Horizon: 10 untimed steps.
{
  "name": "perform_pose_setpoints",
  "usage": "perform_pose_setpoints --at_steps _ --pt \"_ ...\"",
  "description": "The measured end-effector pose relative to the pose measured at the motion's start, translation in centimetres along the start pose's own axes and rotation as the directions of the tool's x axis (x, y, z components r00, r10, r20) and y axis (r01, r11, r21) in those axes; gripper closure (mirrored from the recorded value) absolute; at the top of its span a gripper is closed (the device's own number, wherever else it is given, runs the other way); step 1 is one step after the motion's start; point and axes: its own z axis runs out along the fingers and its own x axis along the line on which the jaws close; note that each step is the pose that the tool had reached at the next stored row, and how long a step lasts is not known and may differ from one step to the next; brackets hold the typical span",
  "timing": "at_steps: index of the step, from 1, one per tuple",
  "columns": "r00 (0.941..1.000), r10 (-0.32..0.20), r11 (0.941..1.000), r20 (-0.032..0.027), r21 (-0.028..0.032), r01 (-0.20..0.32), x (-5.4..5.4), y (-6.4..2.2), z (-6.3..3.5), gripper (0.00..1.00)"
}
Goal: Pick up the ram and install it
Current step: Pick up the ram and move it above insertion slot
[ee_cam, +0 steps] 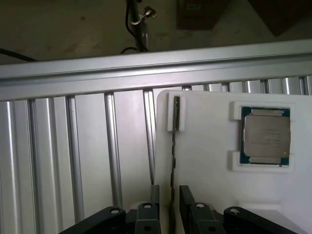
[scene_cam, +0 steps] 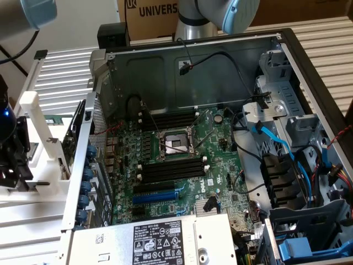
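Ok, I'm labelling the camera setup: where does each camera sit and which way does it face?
Exterior view: off the arm, above, looking down into the open computer case; the arm and the tool show.
Wrist view: on the wrist, facing the ram on a white tray; the open tool straddles it.
Shared: the tool and the white tray.

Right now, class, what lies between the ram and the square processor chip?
A bare stretch of the white holder separates the ram from the processor chip, as the wrist view shows.
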Motion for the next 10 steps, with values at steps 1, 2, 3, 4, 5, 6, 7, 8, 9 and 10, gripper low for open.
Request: perform_pose_setpoints --at_steps 1,2,3,4,5,6,7,8,9,10 --pt "1.0 0.0 1.0 0.0004 -0.0009 0.0 0.0 0.0 0.15 0.69" --pt "1.0 0.0 1.0 0.0019 -0.0022 0.0 0.0 -0.01 0.4 0.69" --pt "1.0 0.0 1.0 0.0023 -0.0029 0.0 -0.02 -0.02 0.51 0.69" --pt "1.0 0.0 1.0 0.0025 -0.0035 0.001 -0.04 -0.03 0.6 0.69" --pt "1.0 0.0 0.9999 0.0027 -0.01 0.001 -0.14 -0.01 0.69 0.69" --pt "1.0 0.0 0.9999 0.0028 -0.0118 0.0 -0.16 0.0 0.69 0.69" --pt "1.0 0.0 0.9999 0.0026 -0.0148 0.0 -0.21 0.01 0.69 0.69" --pt "1.0 0.0 0.9999 0.0025 -0.0157 0.0 -0.22 0.01 0.69 0.69" --pt "1.0 0.0 0.9999 0.0025 -0.0158 0.0 -0.22 0.01 0.69 0.69" --pt "1.0 0.0 0.9999 0.0025 -0.016 0.0 -0.22 0.01 0.69 0.69"
